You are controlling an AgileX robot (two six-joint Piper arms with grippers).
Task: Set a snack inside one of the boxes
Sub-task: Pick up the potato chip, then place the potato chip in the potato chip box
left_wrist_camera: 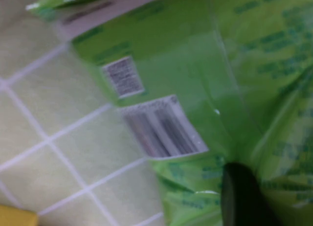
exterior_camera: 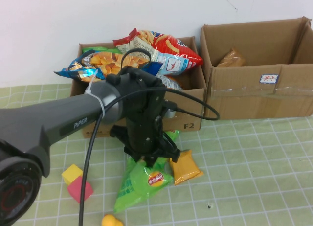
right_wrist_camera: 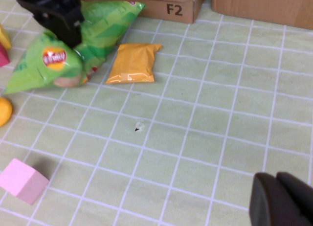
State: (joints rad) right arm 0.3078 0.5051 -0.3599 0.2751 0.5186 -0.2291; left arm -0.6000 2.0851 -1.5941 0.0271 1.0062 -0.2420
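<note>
Left gripper (exterior_camera: pixel 148 160) clamped on green crinkled chip bag (exterior_camera: pixel 139 179), barcode seen only by left wrist, right gripper (right_wrist_camera: pixel 283 199) closed above table.

A crinkled, glossy green plastic snack bag (left_wrist_camera: pixel 230 89) fills most of the left wrist view, showing white barcode labels (left_wrist_camera: pixel 164 128) and small dark print. One dark, rounded fingertip (left_wrist_camera: pixel 239 194) of the left gripper presses against it. Beneath lies a pale green tablecloth (left_wrist_camera: pixel 44 152) gridded with white lines.
</note>
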